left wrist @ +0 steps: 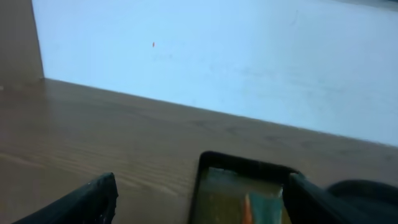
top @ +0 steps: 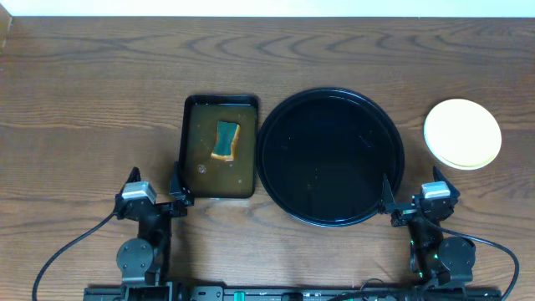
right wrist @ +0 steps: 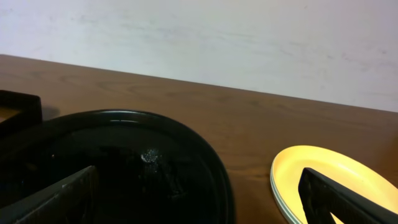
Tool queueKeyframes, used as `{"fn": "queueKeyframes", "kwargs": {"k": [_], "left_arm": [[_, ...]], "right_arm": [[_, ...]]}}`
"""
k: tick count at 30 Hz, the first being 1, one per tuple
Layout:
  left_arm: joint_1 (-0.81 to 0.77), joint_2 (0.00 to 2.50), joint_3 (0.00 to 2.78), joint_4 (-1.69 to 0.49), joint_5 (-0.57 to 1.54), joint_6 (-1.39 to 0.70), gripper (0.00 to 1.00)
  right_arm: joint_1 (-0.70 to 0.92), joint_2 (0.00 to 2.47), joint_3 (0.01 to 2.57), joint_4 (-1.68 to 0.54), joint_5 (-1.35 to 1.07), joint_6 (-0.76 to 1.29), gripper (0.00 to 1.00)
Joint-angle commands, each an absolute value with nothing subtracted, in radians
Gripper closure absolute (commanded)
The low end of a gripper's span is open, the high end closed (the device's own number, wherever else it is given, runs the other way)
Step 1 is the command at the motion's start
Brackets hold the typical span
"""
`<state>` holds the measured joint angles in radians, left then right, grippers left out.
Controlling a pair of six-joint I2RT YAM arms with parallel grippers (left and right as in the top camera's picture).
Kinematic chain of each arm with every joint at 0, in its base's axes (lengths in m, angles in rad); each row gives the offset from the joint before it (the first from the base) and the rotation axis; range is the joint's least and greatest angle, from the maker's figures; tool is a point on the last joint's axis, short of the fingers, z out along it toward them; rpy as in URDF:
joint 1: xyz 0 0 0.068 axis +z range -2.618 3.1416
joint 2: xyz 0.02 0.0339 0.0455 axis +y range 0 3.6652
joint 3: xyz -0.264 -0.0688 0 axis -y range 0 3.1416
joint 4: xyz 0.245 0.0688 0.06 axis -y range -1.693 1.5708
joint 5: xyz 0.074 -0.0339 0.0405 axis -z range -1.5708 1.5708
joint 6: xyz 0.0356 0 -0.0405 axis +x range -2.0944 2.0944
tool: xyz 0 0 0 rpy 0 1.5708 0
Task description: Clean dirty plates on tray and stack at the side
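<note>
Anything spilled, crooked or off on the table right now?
Nothing stands out. The plates sit stacked right of the tray, which is bare apart from a few wet glints. The sponge lies in the pan's brown water, and no spill shows on the table around it.

A dark brown wooden table point(top: 84, 100) with a strong, wavy grain carries three things. A big round black tray point(top: 330, 159) with a glossy surface and a raised rim sits near the middle. Just left of the tray, almost touching its rim, stands a rectangular black pan point(top: 219, 99). To the right of the tray, clearly apart from it, small round plates point(top: 462, 134) lie stacked, a pale yellow one on top.
</note>
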<state>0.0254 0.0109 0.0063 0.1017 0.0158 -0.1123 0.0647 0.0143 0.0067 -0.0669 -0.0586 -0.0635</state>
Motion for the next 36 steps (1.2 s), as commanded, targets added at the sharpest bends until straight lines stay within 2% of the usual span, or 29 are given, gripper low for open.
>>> {"fn": "queueKeyframes", "kwargs": {"k": [1, 4, 36], "left_arm": [[0.031, 0.001, 0.004, 0.009, 0.012, -0.046, 0.14], [0.031, 0.001, 0.004, -0.071, 0.015, -0.060, 0.14], [0.031, 0.007, 0.004, -0.071, 0.014, -0.060, 0.14]], "right_arm": [[0.068, 0.007, 0.006, -0.071, -0.056, -0.076, 0.01], [0.068, 0.007, 0.006, -0.071, -0.057, -0.076, 0.01], [0.068, 0.007, 0.006, -0.071, -0.057, -0.076, 0.01]]}}
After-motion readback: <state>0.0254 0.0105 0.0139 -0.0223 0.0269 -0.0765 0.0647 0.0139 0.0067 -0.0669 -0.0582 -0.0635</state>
